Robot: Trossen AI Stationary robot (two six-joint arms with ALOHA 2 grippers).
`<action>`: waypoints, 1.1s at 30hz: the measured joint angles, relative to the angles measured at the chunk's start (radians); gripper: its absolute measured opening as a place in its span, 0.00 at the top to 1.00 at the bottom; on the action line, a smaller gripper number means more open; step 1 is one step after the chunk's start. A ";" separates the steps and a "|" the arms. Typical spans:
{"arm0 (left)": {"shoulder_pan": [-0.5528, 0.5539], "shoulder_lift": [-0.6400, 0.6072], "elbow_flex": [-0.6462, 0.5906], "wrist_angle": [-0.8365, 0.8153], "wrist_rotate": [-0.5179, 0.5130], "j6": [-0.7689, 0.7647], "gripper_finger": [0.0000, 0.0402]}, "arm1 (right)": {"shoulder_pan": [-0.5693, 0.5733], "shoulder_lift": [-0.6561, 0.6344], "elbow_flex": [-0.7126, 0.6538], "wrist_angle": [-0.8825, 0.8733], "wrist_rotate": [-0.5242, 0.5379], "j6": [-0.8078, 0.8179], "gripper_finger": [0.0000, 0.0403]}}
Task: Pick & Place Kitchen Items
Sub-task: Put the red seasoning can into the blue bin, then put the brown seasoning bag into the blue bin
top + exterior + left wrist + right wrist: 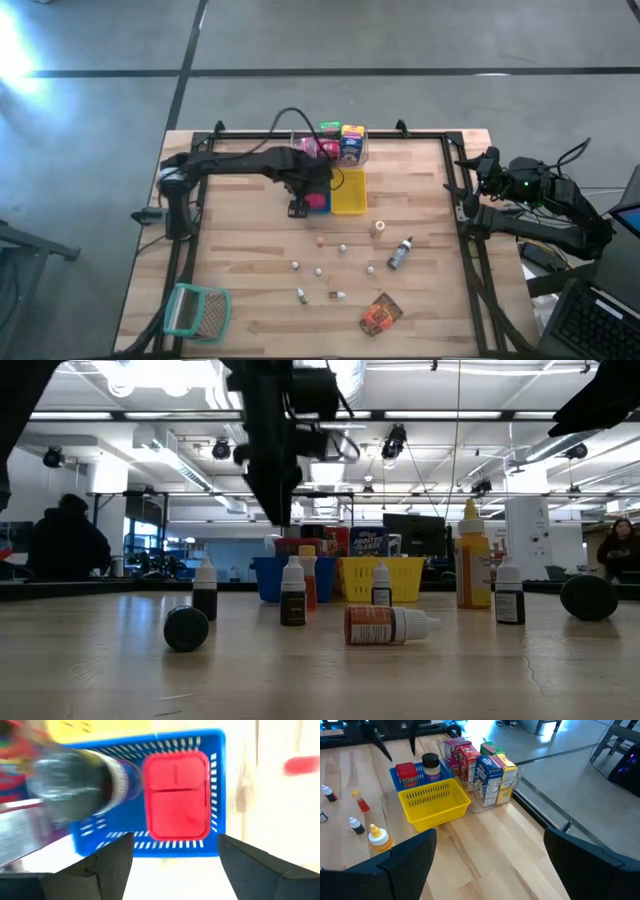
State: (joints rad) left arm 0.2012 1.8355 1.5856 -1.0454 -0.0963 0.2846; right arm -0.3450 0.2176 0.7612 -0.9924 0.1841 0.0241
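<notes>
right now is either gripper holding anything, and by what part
Nothing is held. The left gripper hangs open above the blue basket, where a red can and a jar sit. The right gripper waits open at the table's right edge.

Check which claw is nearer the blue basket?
Left. The left claw hangs open right over the blue basket; the right claw waits open at the table's right edge.

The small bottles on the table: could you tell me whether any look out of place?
Some do. A small white-capped bottle with an orange label lies on its side at the front of the table, while two of the dark bottles around it also lie down and the rest stand upright. Nothing looks spilled or damaged.
</notes>
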 joint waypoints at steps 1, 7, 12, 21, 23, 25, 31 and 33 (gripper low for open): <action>0.000 -0.024 0.002 0.002 -0.001 -0.015 0.28 | 0.000 0.000 0.000 0.000 0.000 0.000 0.10; -0.011 -0.219 -0.046 0.054 -0.002 -0.153 0.29 | 0.000 0.000 0.000 0.000 0.000 0.000 0.10; -0.032 -0.417 -0.215 0.253 -0.002 -0.215 0.29 | 0.000 0.000 0.000 0.000 0.000 0.000 0.10; -0.040 -0.721 -0.545 0.600 -0.002 -0.292 0.29 | 0.000 0.000 0.000 0.000 0.000 0.000 0.10; -0.040 -0.769 -0.600 0.650 -0.002 -0.298 0.29 | 0.000 0.000 0.000 0.000 0.000 0.000 0.10; -0.040 -0.808 -0.650 0.689 -0.001 -0.303 0.29 | 0.000 0.000 0.000 0.000 0.000 0.000 0.10; -0.040 -0.885 -0.796 0.841 -0.001 -0.344 0.29 | 0.000 0.000 0.000 0.000 0.000 0.000 0.10; -0.040 -0.897 -0.851 0.908 0.000 -0.351 0.29 | 0.000 0.000 0.000 0.000 0.000 0.000 0.10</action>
State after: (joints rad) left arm 0.1612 0.9380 0.7349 -0.1373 -0.0967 -0.0661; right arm -0.3450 0.2176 0.7612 -0.9924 0.1837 0.0238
